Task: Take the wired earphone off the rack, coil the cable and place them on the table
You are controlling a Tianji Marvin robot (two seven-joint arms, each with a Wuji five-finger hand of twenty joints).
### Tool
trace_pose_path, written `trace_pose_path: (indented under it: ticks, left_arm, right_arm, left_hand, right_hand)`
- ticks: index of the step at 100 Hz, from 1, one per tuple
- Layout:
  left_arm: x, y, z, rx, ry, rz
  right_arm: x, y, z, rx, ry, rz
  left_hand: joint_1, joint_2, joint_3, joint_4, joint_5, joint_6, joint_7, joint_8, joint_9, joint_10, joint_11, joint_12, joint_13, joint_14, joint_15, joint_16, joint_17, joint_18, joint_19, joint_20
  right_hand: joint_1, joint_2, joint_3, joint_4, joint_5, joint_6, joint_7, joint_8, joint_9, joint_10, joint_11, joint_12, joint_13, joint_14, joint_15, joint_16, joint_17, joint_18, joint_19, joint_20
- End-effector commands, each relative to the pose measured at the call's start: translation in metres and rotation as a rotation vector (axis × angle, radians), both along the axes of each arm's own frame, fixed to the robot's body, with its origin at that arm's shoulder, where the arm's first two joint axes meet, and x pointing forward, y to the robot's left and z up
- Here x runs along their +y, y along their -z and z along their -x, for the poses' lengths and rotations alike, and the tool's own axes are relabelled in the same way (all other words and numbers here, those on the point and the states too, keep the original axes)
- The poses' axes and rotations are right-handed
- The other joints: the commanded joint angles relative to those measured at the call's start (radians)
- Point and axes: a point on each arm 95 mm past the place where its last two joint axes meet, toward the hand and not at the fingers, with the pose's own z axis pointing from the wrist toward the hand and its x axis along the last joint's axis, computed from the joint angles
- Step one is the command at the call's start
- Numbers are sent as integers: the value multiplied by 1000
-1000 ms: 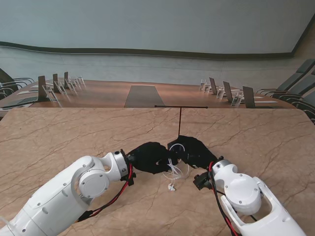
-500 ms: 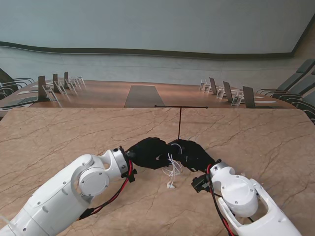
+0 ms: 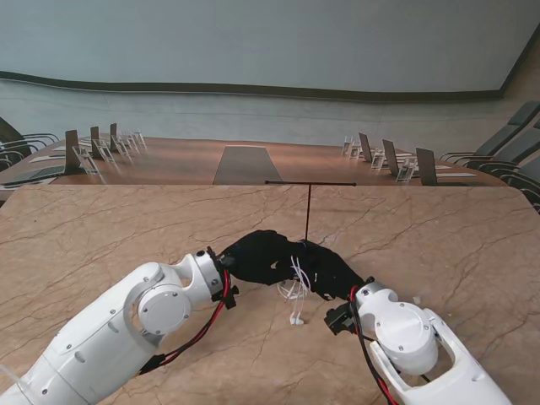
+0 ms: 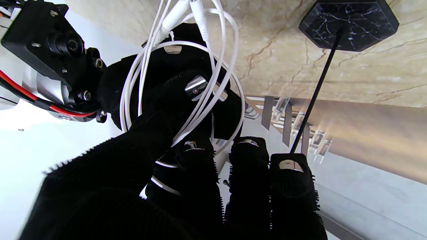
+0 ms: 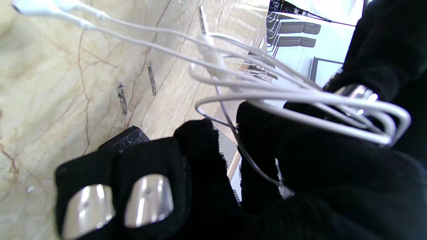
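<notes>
The white wired earphone (image 3: 295,285) hangs in several loops between my two black-gloved hands, just nearer to me than the rack (image 3: 309,211), a thin black T-shaped stand. Both earbuds dangle just over the table. My left hand (image 3: 257,257) pinches the cable loops (image 4: 200,100) between thumb and fingers. My right hand (image 3: 333,270) touches the left one, and the loops (image 5: 300,103) are wound around its fingers (image 5: 146,186). The rack's black marble base (image 4: 348,23) and pole (image 4: 313,96) stand bare beside the hands.
The marble table (image 3: 101,236) spreads wide on both sides of the hands. Beyond its far edge is a lower brown conference table (image 3: 245,160) with chairs and name stands. Both white forearms (image 3: 143,321) lie over the near part of the table.
The left hand has risen slightly, while the right hand has sunk and drifted slightly toward me. The right arm slid left, and the cable loops have bunched tighter between the hands.
</notes>
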Motion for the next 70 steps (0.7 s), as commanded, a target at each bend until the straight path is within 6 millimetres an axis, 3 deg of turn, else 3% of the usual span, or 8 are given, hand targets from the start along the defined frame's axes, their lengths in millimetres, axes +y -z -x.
trace_pose_path:
  ticks: [1,9,14,28,31,41,55,70]
  left_arm:
    - [-2,-2,0,-3,-1,8]
    - [0,-3,-1,-7,-5,4]
    - [1,-3,-2,-10,-8,3]
    - [4,-4,-3,-21,-15,2]
    - [5,-4,-3,-23,-16,2]
    - [6,-5,-3,-26,-18,-1]
    - [7,-4,-2,-24,-18,-4]
    - [7,-3,-1,-18,-20,-12]
  right_arm:
    - [0,2,4,18,-25,12]
    - [-3,3,6,-8,-35,42]
    - [-6,3,7,-11,-46,51]
    - [-13,3,8,-36,-56,82]
    - [-15,3,9,-41,-59,88]
    - [-18,4,9,-65,-57,103]
    - [-21,3,8,-90,-54,108]
    - [-23,1,7,-110,-47,87]
  left_hand:
    - [21,40,3,19,25,-46,114,60,9,-1,24,11,1,-6,20,-1,3,-6,36,6]
    - [21,40,3,19,25,-46,114,59,9,-1,24,11,-2,-6,19,-1,2,-6,36,6]
    - [22,41,2,19,25,-45,114,58,9,0,24,11,-1,-5,19,0,2,-6,36,6]
    - [22,40,3,19,27,-44,114,57,9,1,23,10,0,-5,19,-1,2,-6,35,5]
    - [22,39,3,19,28,-44,114,57,9,1,23,10,0,-5,19,-1,2,-6,35,5]
    - [23,39,3,19,27,-44,114,57,8,4,23,10,-2,-6,18,-1,0,-7,34,5]
    - [22,39,4,18,28,-44,114,57,9,3,23,10,-1,-8,18,-1,1,-7,33,5]
    - [22,39,3,19,27,-45,114,57,9,3,22,10,-2,-8,17,-1,1,-8,33,4]
  right_hand:
    - [52,83,17,51,38,-93,141,20,32,217,32,1,35,66,79,19,57,-10,181,-32]
    - [23,56,10,-14,-23,-108,121,-82,-17,205,31,-11,34,61,49,-34,47,-11,163,-103]
    - [0,80,-33,-37,-84,-97,90,-141,-100,215,18,-16,14,90,-16,-83,-45,9,104,-133]
    - [-32,100,-102,-45,-168,-85,51,-242,-251,219,-15,-66,-169,125,-86,-119,-272,-7,-33,-69]
    - [-44,112,-127,-53,-199,-83,39,-270,-307,216,-29,-98,-237,134,-133,-101,-353,-22,-99,-16]
    - [-84,144,-196,-77,-272,-50,-45,-355,-434,198,-70,-134,-386,138,-218,-101,-516,-76,-191,5]
    - [-149,241,-303,-49,-306,-40,-215,-384,-582,181,-94,-187,-544,131,-305,-88,-665,-136,-272,26]
    - [-180,279,-344,-41,-293,-52,-282,-389,-622,184,-123,-212,-599,142,-340,-93,-720,-145,-300,20]
